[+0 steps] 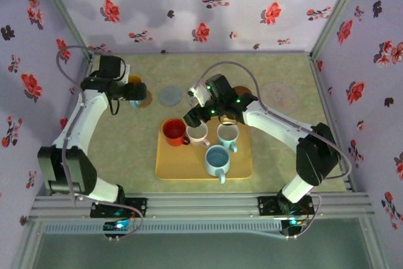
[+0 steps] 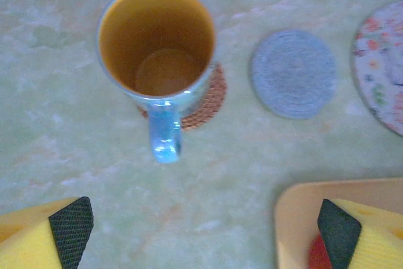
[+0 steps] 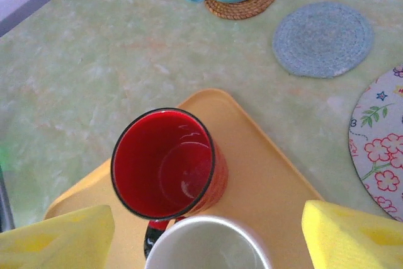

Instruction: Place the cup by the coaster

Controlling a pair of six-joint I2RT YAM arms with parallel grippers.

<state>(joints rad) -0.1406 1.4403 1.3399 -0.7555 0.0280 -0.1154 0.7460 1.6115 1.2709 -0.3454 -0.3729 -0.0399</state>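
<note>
A blue cup [image 2: 157, 48] with an orange inside and a blue handle stands upright on a woven brown coaster [image 2: 211, 102]. My left gripper [image 2: 204, 231] hangs open on the near side of it, apart from the handle, with nothing between its fingers. From above, that cup [image 1: 135, 82] sits at the back left, with the left gripper [image 1: 126, 96] next to it. Over the tray, my right gripper [image 3: 204, 244] is open above and behind a white cup [image 3: 208, 247], its yellow pads clear of the rim on both sides. A red cup [image 3: 164, 162] stands just left of the white cup.
A grey round coaster [image 2: 293, 72] lies right of the woven one, and a floral mat [image 2: 384, 61] further right. The orange tray [image 1: 189, 168] also holds a pale cup [image 1: 228, 135] and a blue cup [image 1: 217, 160]. Flowered walls enclose the table.
</note>
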